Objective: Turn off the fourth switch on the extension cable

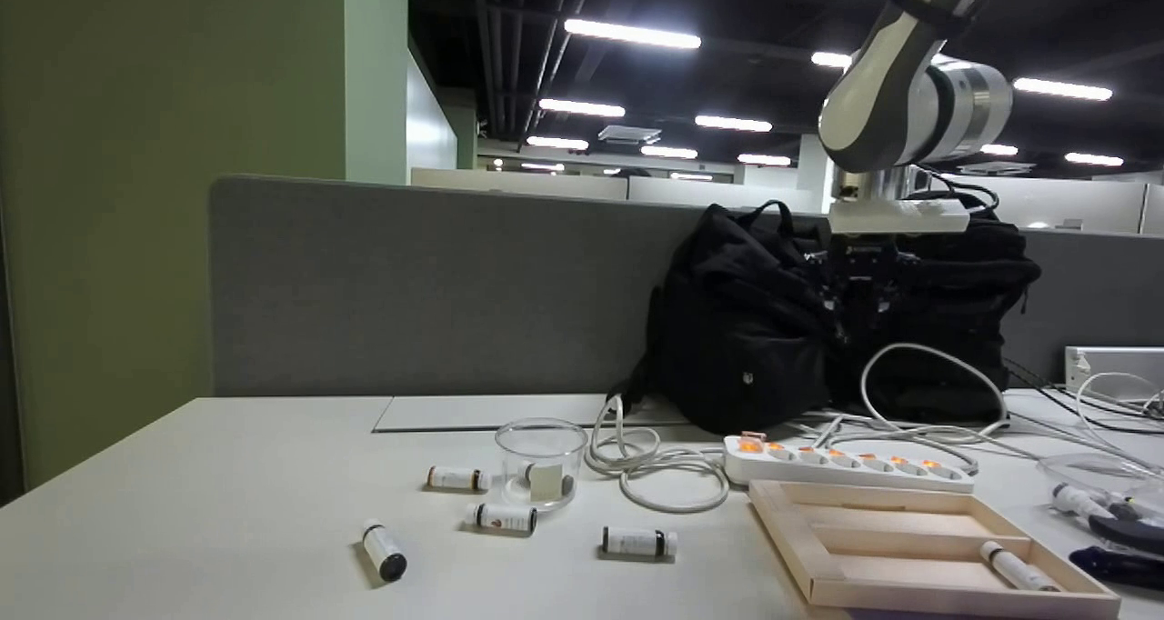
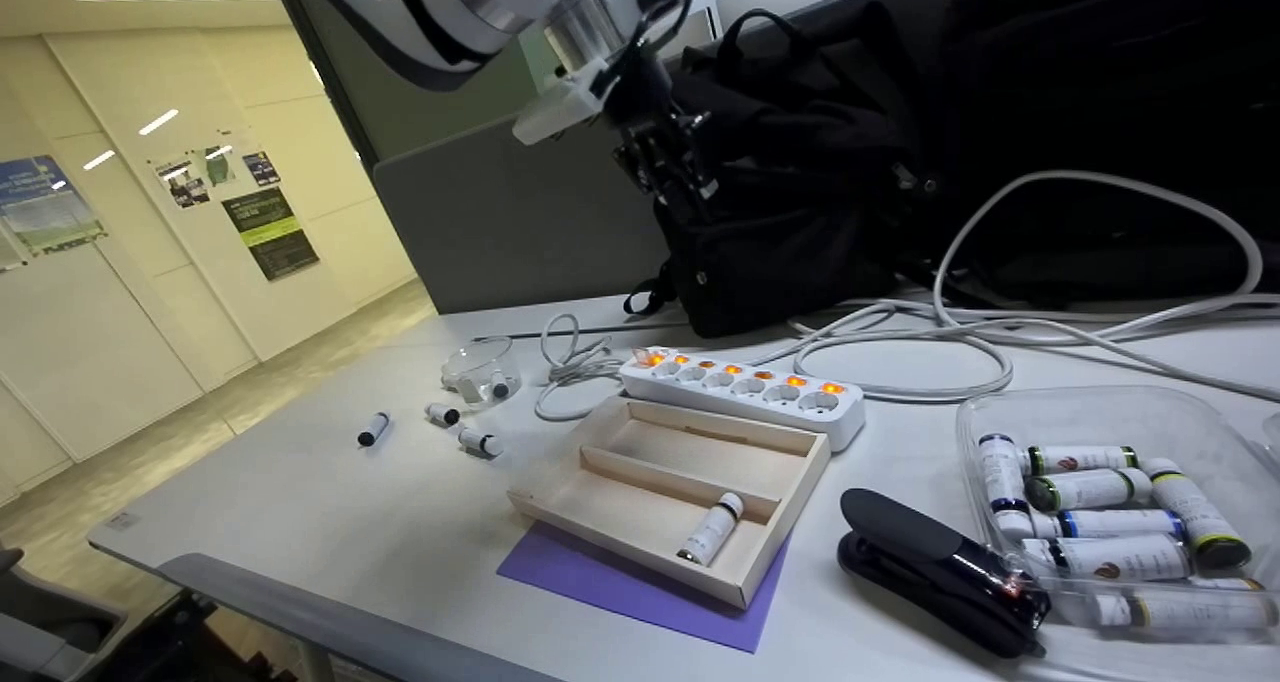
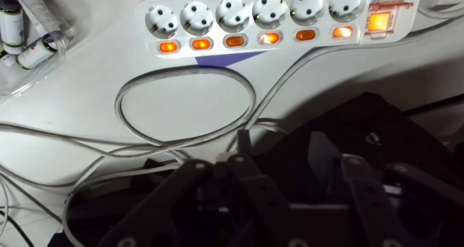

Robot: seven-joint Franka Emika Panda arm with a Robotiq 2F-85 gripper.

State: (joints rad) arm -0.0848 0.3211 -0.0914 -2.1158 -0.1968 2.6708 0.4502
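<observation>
Stapler [image 2: 940, 572] sits towards the front edge of the worktop [image 2: 420, 522], near a clear box [image 2: 1090, 394] of small bottles [image 2: 1120, 557]. In an exterior view I get that front edge only near its corner; the rest is cut off. A purple sheet [image 2: 625, 584] pokes out from under the wooden tray [image 2: 700, 452], and one bottle [image 2: 712, 529] lies in the tray's front compartment. My widest open stretch of white runs from the tray towards that corner, with loose bottles [image 1: 639, 543] and a clear cup [image 1: 546, 447] farther back; what shows through the cup's wall is hard to make out.

Just behind the tray, its length roughly in line with the far edge, lies the extension cable [image 1: 850, 467]. The tray crowds it: whether they touch I cannot tell, and in an exterior view the tray's rim hides part of its side. In my wrist view the fourth of seven switches [image 3: 270, 38], counting the big end one, is lit.

Farther on, white cord [image 3: 203, 70] loops towards the black bags [image 1: 727, 329], which stand near the far edge in front of a grey partition [image 1: 436, 302]. My gripper [image 3: 281, 133] hangs above the worktop, well apart from the switches, its jaws spread. In both exterior views it shows dark against the bags, its outline hard to read.
</observation>
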